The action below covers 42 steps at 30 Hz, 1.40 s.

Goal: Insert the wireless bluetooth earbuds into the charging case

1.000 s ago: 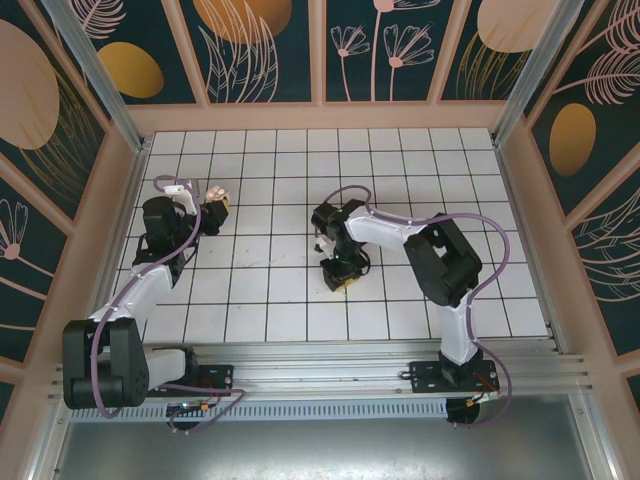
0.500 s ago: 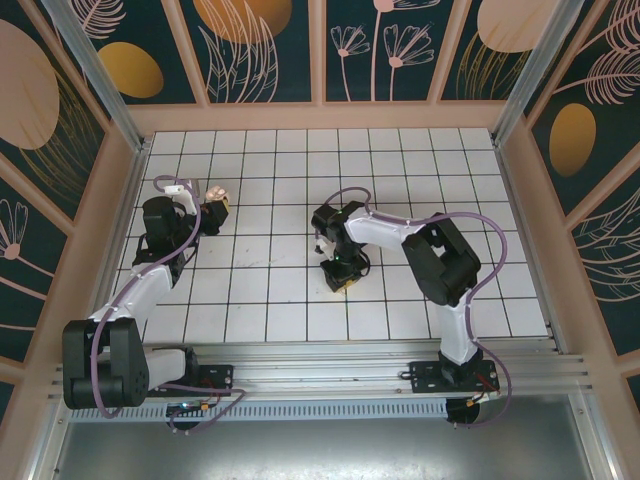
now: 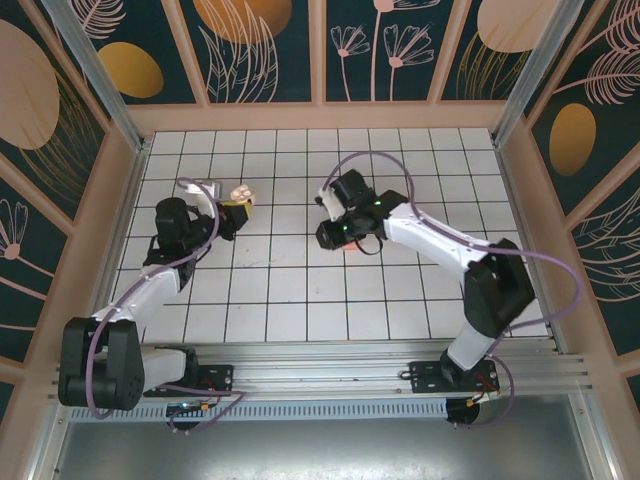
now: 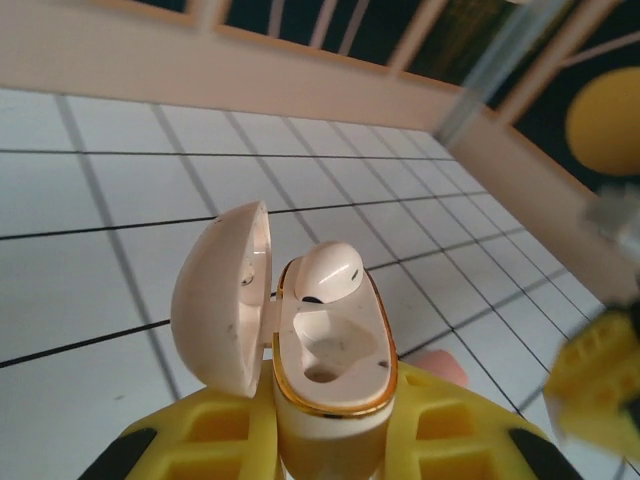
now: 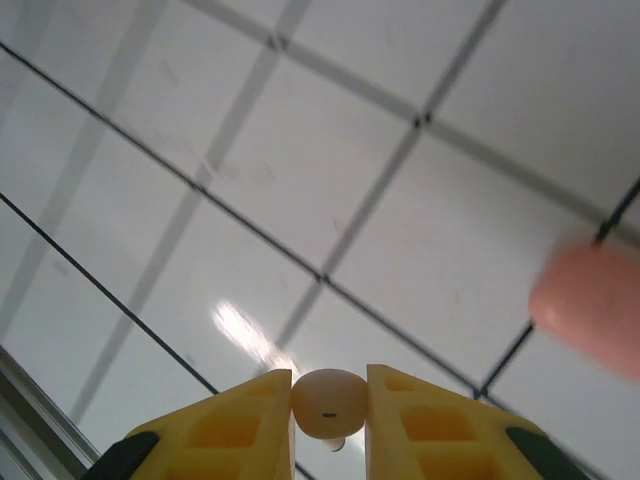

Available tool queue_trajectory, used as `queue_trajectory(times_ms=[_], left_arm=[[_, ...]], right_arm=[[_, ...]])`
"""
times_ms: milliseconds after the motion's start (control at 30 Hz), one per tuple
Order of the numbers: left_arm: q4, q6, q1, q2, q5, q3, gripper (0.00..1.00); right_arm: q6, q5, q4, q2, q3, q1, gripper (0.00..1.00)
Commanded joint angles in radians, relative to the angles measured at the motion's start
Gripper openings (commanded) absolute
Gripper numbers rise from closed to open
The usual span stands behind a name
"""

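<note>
Earbuds are split between the two hands: one earbud (image 5: 328, 402) is pinched between the yellow fingers (image 5: 245, 425) of the right hand (image 5: 330, 390), and the other earbud (image 4: 328, 272) sits in the charging case (image 4: 335, 350).

The right arm rises from its base at the near right and stretches far and to the left across the white tiled counter (image 3: 300, 300). It ends near the middle with the right hand (image 3: 342, 238) tipped down toward the tiles. Its fingers are closed tight on the small pale earbud, one on each side, and hold it clear of the counter. A salmon-pink rounded block (image 5: 590, 300) lies on the tiles to the right of that hand in the wrist view, blurred. From above the block (image 3: 352, 249) shows just at the near edge of the hand.

The left arm runs from its base at the near left up the left side of the counter, then bends toward the middle. The left hand (image 3: 236, 203) is over the far left tiles, well apart from the right hand. In its wrist view the left hand (image 4: 330, 425) is clamped on the lower body of the case, a yellow finger on either side. The case stands roughly upright with its lid (image 4: 225, 295) swung open to the left. The seated earbud fills the far socket, and the near socket shows as a bare hollow inside the gold rim.
</note>
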Motion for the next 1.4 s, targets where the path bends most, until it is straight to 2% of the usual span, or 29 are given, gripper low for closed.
queue_trajectory(times_ms=[0,133,233,300,500,667,900,1167,1367], left_arm=[[0.144,0.104,-0.022,-0.052,0.103,-0.043,0.09],[0.157,0.256,-0.058,-0.101,0.159,-0.072,0.09],[0.081,0.438,-0.12,-0.121,0.193,-0.068,0.09],[0.035,0.508,-0.153,-0.116,0.196,-0.056,0.1],[0.023,0.537,-0.178,-0.078,0.208,-0.03,0.09],[0.064,0.525,-0.19,-0.077,0.205,-0.043,0.09],[0.134,0.433,-0.193,-0.065,0.207,-0.049,0.09],[0.214,0.32,-0.194,-0.064,0.189,-0.063,0.09],[0.245,0.286,-0.195,-0.065,0.199,-0.064,0.09]], right_arm=[[0.018,-0.056,0.252,-0.069,-0.053,-0.016,0.21],[0.016,-0.114,0.461,-0.141,-0.122,-0.018,0.21],[0.037,-0.168,0.626,-0.181,-0.188,-0.017,0.21],[0.059,-0.188,0.735,-0.208,-0.234,-0.011,0.21],[0.03,-0.187,0.969,-0.266,-0.351,0.042,0.21],[0.029,-0.202,1.116,-0.271,-0.415,0.072,0.21],[0.048,-0.208,1.253,-0.213,-0.43,0.104,0.2],[0.065,-0.198,1.315,-0.168,-0.439,0.117,0.2],[0.069,-0.192,1.336,-0.139,-0.436,0.12,0.2]])
